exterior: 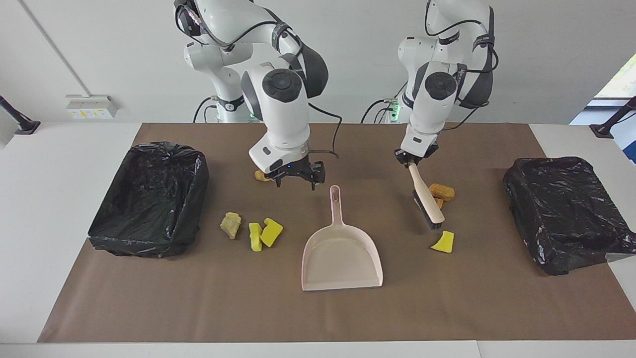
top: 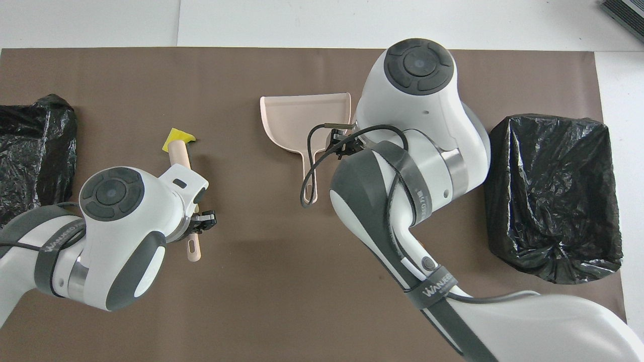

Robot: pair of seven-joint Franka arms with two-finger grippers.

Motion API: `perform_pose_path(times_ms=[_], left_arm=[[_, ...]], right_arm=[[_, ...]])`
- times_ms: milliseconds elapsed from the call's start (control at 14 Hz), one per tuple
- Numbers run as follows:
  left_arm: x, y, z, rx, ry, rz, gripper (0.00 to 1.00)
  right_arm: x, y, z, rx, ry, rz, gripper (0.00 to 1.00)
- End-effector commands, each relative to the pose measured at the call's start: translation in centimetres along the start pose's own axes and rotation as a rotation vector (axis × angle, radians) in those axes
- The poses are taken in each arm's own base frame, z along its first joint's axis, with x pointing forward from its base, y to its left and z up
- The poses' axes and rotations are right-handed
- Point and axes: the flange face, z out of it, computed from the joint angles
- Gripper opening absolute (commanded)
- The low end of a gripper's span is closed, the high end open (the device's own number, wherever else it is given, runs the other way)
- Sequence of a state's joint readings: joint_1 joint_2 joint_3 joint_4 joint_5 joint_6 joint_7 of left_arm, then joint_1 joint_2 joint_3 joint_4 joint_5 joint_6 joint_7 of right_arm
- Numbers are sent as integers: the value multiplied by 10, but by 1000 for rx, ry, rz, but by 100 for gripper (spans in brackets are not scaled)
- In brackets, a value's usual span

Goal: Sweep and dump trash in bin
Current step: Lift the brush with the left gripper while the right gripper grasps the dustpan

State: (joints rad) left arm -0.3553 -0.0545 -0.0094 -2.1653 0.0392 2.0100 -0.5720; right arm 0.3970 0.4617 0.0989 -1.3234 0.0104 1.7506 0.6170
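Note:
My left gripper is shut on the handle end of a beige brush, which slants down with its black bristles low at the mat. Two tan lumps of trash lie against the brush. A yellow scrap lies just past the bristles, also seen in the overhead view. My right gripper hangs open and holds nothing, over the mat between a bread lump and the handle tip of the pink dustpan. Another tan lump and two yellow pieces lie between dustpan and bin.
The black-bagged bin stands at the right arm's end of the brown mat. A second black-bagged bin sits at the left arm's end. In the overhead view the right arm covers a small part of the dustpan and all the scraps beside it.

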Motion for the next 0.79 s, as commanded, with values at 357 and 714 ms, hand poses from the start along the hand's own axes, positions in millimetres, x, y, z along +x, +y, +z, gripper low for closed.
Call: perform_pose_path(times_ms=[357, 714], left_arm=[[121, -50, -5, -219, 150, -233, 0], [183, -29, 10, -389, 163, -361, 0]], right_arm=[[-5, -77, 95, 50, 11, -81, 100], [-7, -77, 113, 18, 16, -136, 93]])
